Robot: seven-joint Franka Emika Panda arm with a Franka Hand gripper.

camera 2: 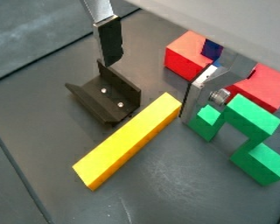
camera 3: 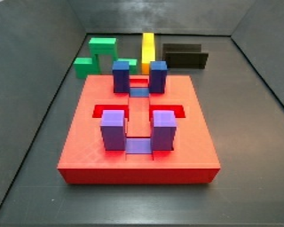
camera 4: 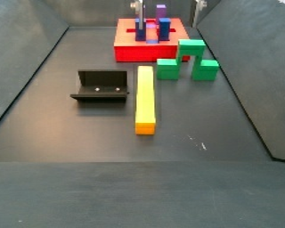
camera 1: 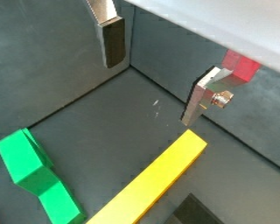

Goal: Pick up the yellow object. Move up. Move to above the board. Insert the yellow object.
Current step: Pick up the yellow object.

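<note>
The yellow object (camera 4: 145,98) is a long bar lying flat on the dark floor, between the fixture (camera 4: 100,86) and the green blocks (camera 4: 187,61). It also shows in both wrist views (camera 1: 154,188) (camera 2: 129,140) and in a side view (camera 3: 147,46). The board (camera 3: 138,133) is red with purple-blue posts and lies beyond one end of the bar (camera 4: 151,40). My gripper (camera 1: 150,94) (camera 2: 152,87) hangs open above the floor near the bar's board-side end, with nothing between its fingers (camera 2: 108,39). Its fingertips are just visible in a side view (camera 4: 199,9).
The black fixture (camera 2: 105,96) stands close beside the bar. Green stepped blocks (camera 2: 241,127) (camera 1: 38,175) (camera 3: 103,53) lie on the bar's other side, near the board. Grey walls enclose the floor.
</note>
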